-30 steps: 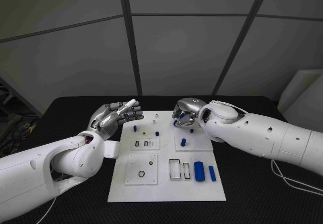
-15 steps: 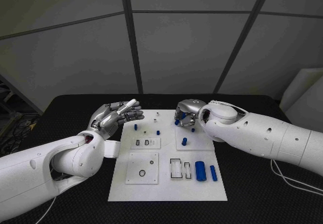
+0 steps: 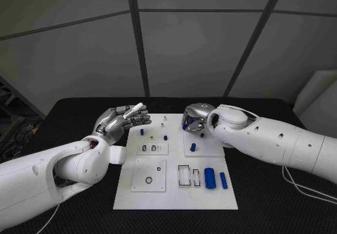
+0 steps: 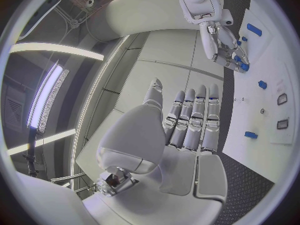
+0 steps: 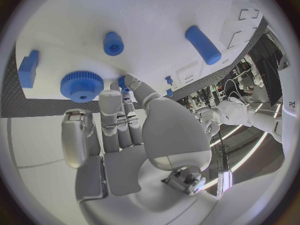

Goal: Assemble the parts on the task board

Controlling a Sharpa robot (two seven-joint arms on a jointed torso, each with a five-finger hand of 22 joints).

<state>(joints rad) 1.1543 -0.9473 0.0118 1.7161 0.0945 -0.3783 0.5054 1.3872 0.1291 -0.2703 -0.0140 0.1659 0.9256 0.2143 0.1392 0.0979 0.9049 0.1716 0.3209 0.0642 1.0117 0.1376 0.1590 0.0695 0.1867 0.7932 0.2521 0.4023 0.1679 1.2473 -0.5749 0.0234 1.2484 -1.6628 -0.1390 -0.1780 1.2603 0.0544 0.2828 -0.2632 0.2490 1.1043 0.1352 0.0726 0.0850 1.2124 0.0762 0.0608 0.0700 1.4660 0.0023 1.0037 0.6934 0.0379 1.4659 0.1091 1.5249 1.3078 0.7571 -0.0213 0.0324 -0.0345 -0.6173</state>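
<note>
Centrally on the black counter (image 3: 84,109) lies the white task board (image 3: 176,195), long axis running 12 to 6 o'clock. Left hand (image 3: 125,119) hovers off the board's 10 o'clock corner, raised above the counter, fingers extended and slightly parted, holding nothing; the left wrist view shows the palm bare, fingers side by side. Right hand (image 3: 195,119) sits over the board's far edge at about 1 o'clock, fingers curled downward at a blue part (image 3: 185,127). Right wrist view: the fingertips (image 5: 128,81) touch a small blue piece (image 5: 122,83) just beside a blue toothed gear (image 5: 82,86); whether that piece is truly pinched, cannot tell. Same view shows a blue cap-like peg (image 5: 113,43), a blue cylinder (image 5: 202,44) standing upright, and a blue block (image 5: 27,69) at the board's edge. On the head view, near end of the board at 5 o'clock: a thick blue cylinder (image 3: 208,178) and a thinner blue rod (image 3: 222,180), lying parallel, just beside a pair of rectangular slots (image 3: 187,176). Small blue pegs stand toward the far half: one at 11 o'clock (image 3: 141,131), one near the middle (image 3: 165,138), one on the right inset plate (image 3: 193,146).
</note>
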